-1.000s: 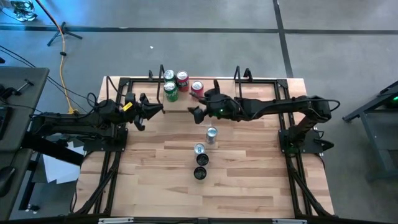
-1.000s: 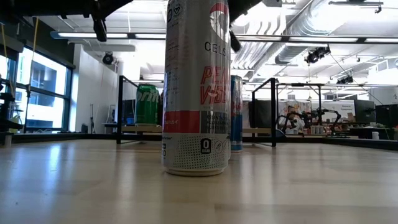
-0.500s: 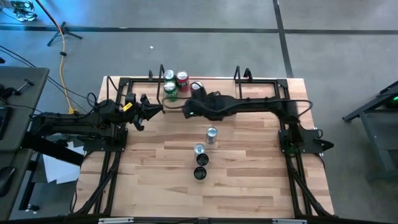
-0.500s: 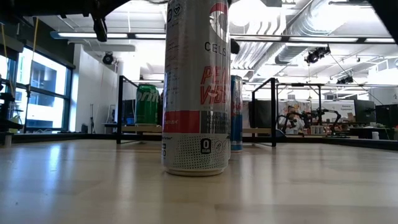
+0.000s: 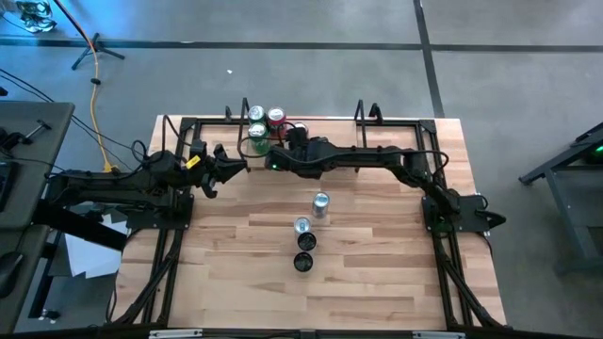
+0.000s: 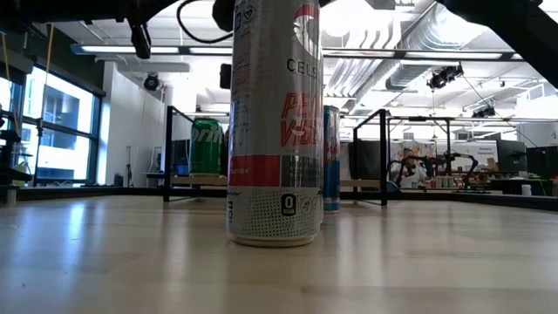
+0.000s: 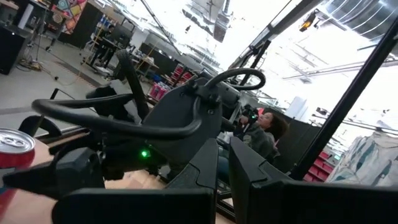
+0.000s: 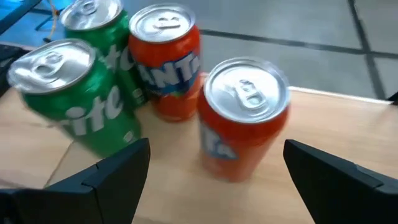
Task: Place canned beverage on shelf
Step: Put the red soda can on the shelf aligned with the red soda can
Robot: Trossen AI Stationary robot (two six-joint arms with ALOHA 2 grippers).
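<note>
Wooden tabletop (image 5: 377, 273) carries the shelf (image 5: 396, 135) along its far edge, four cans clustered at the shelf's left end: two green cans (image 8: 74, 102), an orange can (image 8: 165, 59) and a second orange can (image 8: 242, 118) nearest the right gripper (image 8: 211, 171). That gripper's fingers are spread wide with nothing between them, the near orange can just ahead, upright and apart from both fingers. Judging by looks: rigid thin aluminium, smooth, slippery, moderately heavy if full; best gripped mid-body across the round wall, not the rim. Four more cans (image 5: 320, 202) stand in a line mid-table, a tall silver one (image 6: 275, 122) closest to the low camera. Left gripper (image 5: 231, 162) waits by the shelf's left end; fingers sit close together, empty.
</note>
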